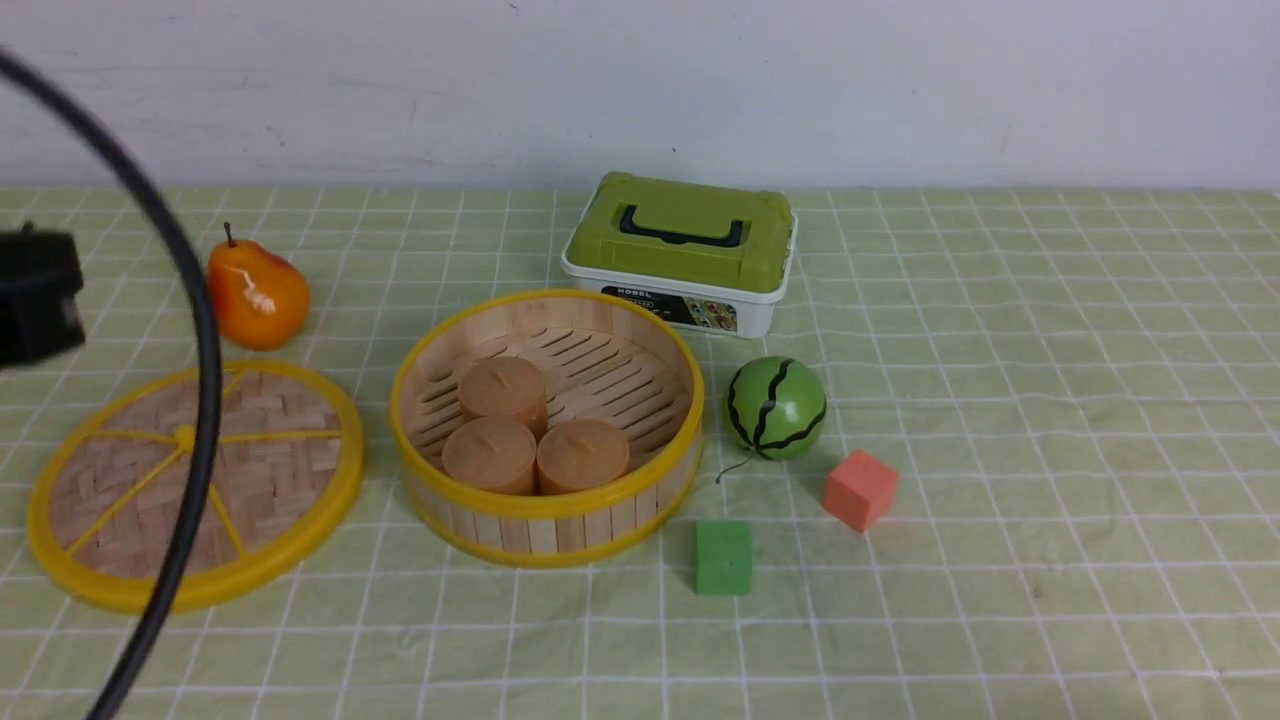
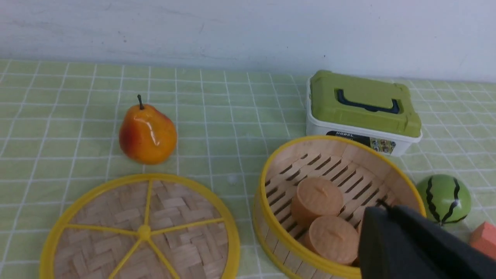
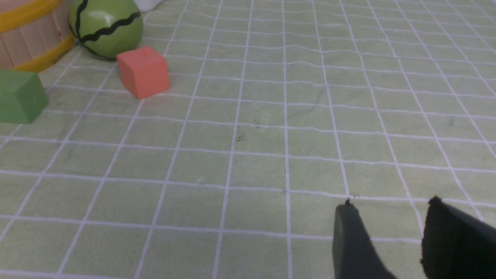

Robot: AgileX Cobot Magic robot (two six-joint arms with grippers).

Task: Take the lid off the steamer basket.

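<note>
- Left gripper [image 2: 387,209]: closed narrow, fingertips together, nothing between them, hanging above the table.
- Right gripper [image 3: 391,201]: fingers spread apart and empty, over the right part of the cloth.
- Black cable [image 1: 205,360]: curves across the front view's left side, in front of part of the lid.
- Lid [image 1: 300,470]: off the basket, lying flat on the cloth to its left, knob up, apart from it.
- Steamer basket [image 1: 560,505]: upright and uncovered, with three round brown pieces [image 1: 583,455] on its slatted floor.
- Orange-red pear [image 1: 258,295]: just behind the lid, stem up.
- White box with green lid [image 1: 690,240]: behind the basket, closed, its black handle folded down.
- Striped green ball [image 1: 777,408]: just right of the basket; red block [image 1: 861,490] and green block [image 1: 724,557] sit nearer the camera.
- Tablecloth [image 1: 1040,590]: pale green with a white grid, its lines wavy over slight creases, a few dark specks on the right.
- Wall [image 1: 950,90]: pale, plain and faintly marked, rising beyond the cloth's far edge.
</note>
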